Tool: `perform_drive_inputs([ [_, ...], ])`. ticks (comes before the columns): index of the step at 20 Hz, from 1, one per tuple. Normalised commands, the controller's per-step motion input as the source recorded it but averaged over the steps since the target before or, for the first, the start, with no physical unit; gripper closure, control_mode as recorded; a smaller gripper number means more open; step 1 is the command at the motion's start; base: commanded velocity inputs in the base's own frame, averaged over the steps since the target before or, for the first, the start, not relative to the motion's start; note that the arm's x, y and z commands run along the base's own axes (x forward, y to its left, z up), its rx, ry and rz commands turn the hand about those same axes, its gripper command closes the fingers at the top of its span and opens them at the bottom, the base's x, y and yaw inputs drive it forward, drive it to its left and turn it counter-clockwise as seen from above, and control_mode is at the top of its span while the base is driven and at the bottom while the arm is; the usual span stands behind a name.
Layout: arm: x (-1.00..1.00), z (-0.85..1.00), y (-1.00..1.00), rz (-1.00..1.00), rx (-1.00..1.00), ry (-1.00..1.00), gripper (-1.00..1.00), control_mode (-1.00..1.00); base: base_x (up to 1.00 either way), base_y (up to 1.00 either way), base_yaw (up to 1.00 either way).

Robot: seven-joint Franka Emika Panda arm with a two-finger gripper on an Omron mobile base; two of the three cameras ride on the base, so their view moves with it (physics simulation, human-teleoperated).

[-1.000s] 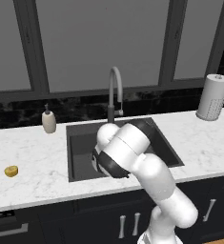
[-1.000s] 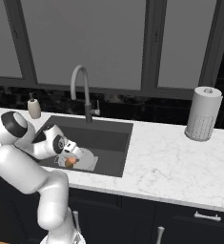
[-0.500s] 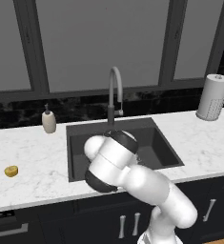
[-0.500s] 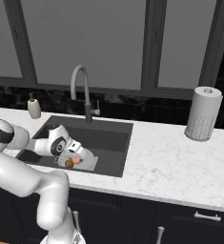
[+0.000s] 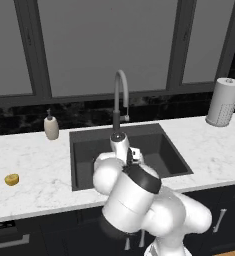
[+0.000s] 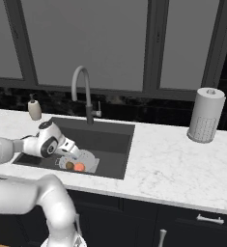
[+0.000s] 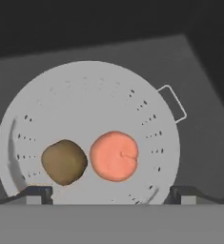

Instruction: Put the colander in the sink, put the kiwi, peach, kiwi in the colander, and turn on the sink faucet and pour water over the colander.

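The pale colander (image 7: pixel 89 95) lies at the bottom of the dark sink (image 6: pixel 110 137). In it rest a brown kiwi (image 7: pixel 64 162) and the orange-pink peach (image 7: pixel 114 156), side by side but not touching. My gripper (image 7: pixel 111 194) hangs open just above them, nothing between its fingertips (image 7: pixel 37 193). From the right base view, the gripper (image 6: pixel 71 150) reaches into the sink's left part over the colander (image 6: pixel 88 159), with the peach (image 6: pixel 79 167) and kiwi (image 6: pixel 69 165) below it. Another kiwi (image 5: pixel 11 179), dull yellow, sits on the counter far left. The sink faucet (image 6: pixel 81 82) arches over the basin; no water runs.
A beige soap dispenser (image 5: pixel 51 126) stands left of the sink by the backsplash. A paper towel roll (image 6: pixel 205 115) stands on the counter at the right. My own arm's bulk (image 5: pixel 134 200) blocks the sink's front in the left base view.
The jaws have spread wider and the peach now lies loose in the colander beside the kiwi. The arm's elbow has swung down and toward the counter's front.
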Motion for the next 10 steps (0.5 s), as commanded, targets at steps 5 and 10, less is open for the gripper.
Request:
perform_drive_inputs([
  [5,-0.51,1.00,0.73,0.05,0.00,-0.15,-1.00,-1.00,0.00,0.00,0.00],
  [10,-0.41,1.00,0.71,0.19,0.02,0.00,-1.00,-1.00,0.00,0.00,0.00],
])
